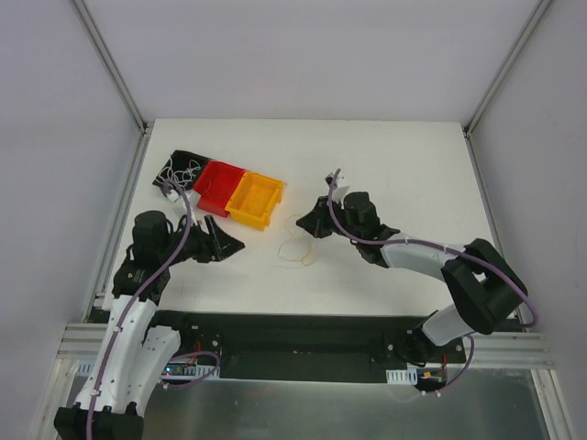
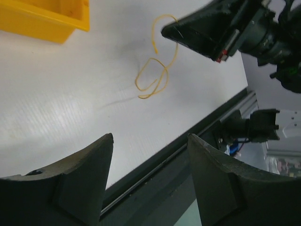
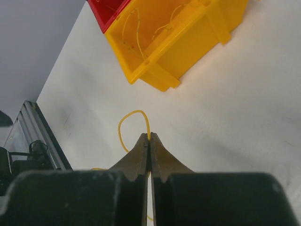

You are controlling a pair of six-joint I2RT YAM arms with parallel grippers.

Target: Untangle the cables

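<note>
In the top view, a black bin (image 1: 176, 158) sits far left on the white table (image 1: 413, 183), at about ten o'clock from the table's middle. Whitish cables (image 1: 189, 171) lie curled up inside it. A red bin (image 1: 218, 186) touches it on the three o'clock side. A yellow bin (image 1: 255, 200) touches the red one, again on the three o'clock side.

The left gripper (image 1: 237, 246) is at about six o'clock from the red bin, and it points toward three o'clock. In the left wrist view, the left gripper (image 2: 150, 137) has its two fingers (image 2: 89, 160) spread wide apart. Nothing is between them.

The orange cable (image 1: 298, 249) hangs from the right gripper at about four o'clock from the yellow bin, between the two grippers. It makes a few loose loops (image 2: 153, 77).

The right gripper (image 1: 310, 225) is at about one o'clock from the loops, and it points toward nine o'clock. In the right wrist view, the right gripper (image 3: 148, 141) has its fingers squeezed tight together. They pinch the orange cable (image 3: 129, 122) right at the tips, and one loop curls out toward eleven o'clock. Past it, at twelve o'clock, stands the yellow bin (image 3: 188, 52). Thin yellow wires (image 3: 137, 33) lie inside that bin.
</note>
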